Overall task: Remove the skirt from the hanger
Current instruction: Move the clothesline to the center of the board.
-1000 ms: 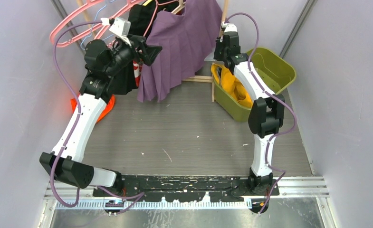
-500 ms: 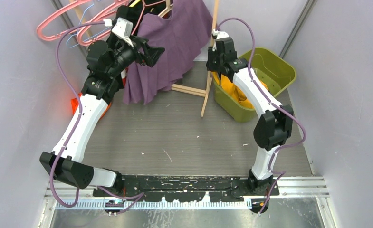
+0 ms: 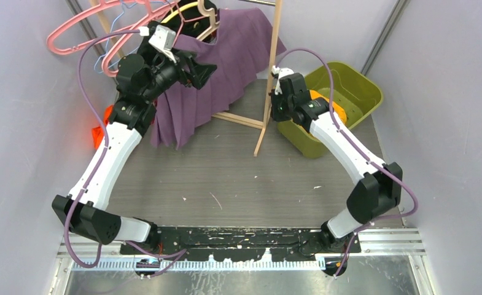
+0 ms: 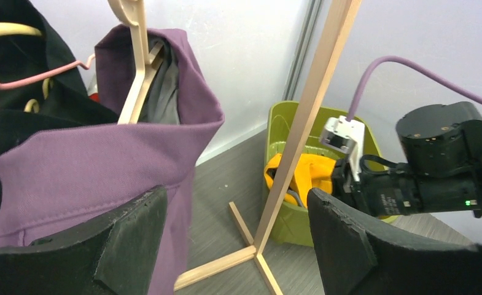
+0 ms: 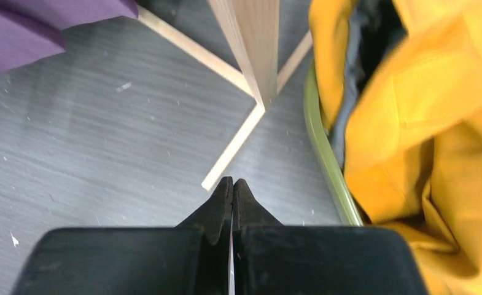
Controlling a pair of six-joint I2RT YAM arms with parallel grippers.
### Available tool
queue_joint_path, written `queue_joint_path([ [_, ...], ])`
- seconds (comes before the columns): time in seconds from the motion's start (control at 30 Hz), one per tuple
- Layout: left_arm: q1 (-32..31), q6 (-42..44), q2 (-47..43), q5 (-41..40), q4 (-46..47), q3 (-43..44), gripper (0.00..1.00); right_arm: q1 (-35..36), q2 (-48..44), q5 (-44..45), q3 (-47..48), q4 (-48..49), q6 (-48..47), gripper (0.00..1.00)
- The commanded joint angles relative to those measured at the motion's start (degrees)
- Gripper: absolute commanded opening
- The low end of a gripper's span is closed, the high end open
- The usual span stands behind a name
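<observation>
Your left gripper (image 4: 237, 196) gapes empty beside purple skirt (image 4: 91, 166); right gripper (image 5: 232, 184) clenched on nothing. Yank skirt off cream hanger (image 4: 137, 61) and you may topple leaning wooden rack (image 4: 306, 117)

Top view: the table (image 3: 238, 178) is seen from above and behind its near edge. Left wrist view: held roughly level, close to the skirt (image 4: 91, 166). Right wrist view: pointed steeply down, well above the table. The wooden rack (image 4: 299, 123) and green bin (image 3: 361, 92) are shared by all three.
</observation>
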Motion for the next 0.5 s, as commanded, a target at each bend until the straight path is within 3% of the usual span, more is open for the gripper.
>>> queue_joint_path([
  [0.0, -0.2, -0.3, -1.0, 0.5, 2.7, -0.3, 0.84, 0.0, -7.5, 1.3, -4.7, -2.2, -1.1, 0.01],
  [0.17, -0.3, 0.0, -0.8, 0.5, 2.2, -0.3, 0.83, 0.1, -12.0, 1.7, -8.2, -3.3, -0.8, 0.01],
  [0.33, -1.4, 1.3, 0.8, -0.9, 0.4, 2.4, 0.84, 0.1, -14.4, 5.7, -6.9, -2.4, -1.5, 0.23],
  [0.47, -2.9, 7.6, 4.6, -4.6, -4.9, 10.5, 0.84, 0.1, -13.9, 7.3, -3.2, -2.7, -2.7, 0.31],
])
